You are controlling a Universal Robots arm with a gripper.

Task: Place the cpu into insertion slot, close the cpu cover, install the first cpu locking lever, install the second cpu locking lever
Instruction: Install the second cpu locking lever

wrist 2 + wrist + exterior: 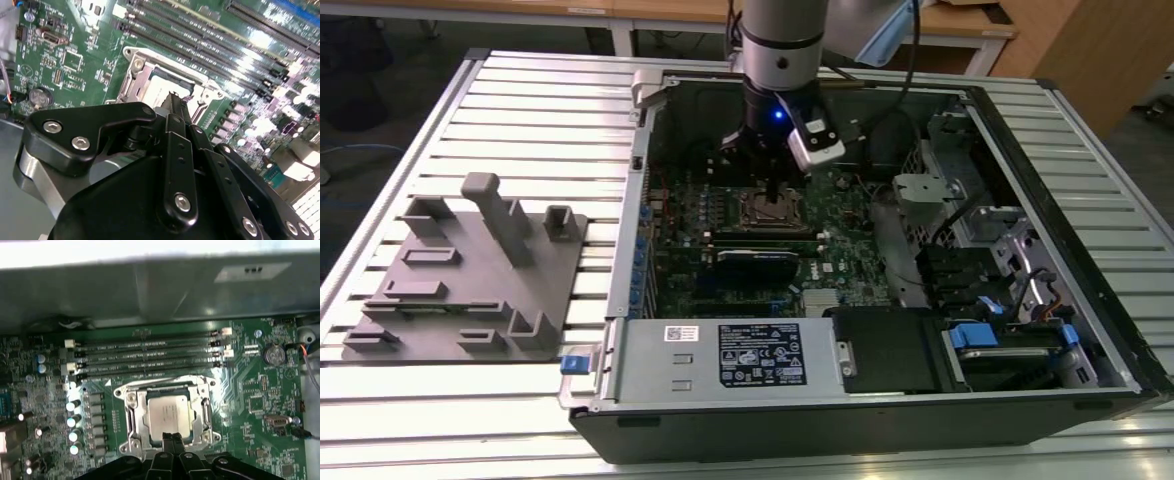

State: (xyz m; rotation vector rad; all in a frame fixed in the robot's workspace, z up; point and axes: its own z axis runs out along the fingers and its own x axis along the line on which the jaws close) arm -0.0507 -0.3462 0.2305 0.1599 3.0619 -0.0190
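Observation:
The cpu (pixel 170 415), a pale silver-grey square, lies in the insertion slot (pixel 767 212) on the green motherboard. The cpu cover (pixel 131 410), a dull metal frame, lies flat around it, and the chip shows through its window. In the second wrist view the cpu cover (pixel 137 65) frames the pale cpu beyond the fingers. My gripper (pixel 173 438) hangs just above the socket's near edge with its black fingers pressed together and nothing between them. It also appears from behind in the second wrist view (pixel 176 102) and in the exterior view (pixel 783 190). I can make out the locking levers.
Several long black memory slots (pixel 150 352) run beside the socket, with the grey case wall (pixel 150 290) beyond. A row of capacitors (pixel 74 405) stands on another side. In the exterior view, a grey fixture (pixel 467 270) sits on the slatted table at the left, and a drive cage (pixel 987 260) fills the case's right.

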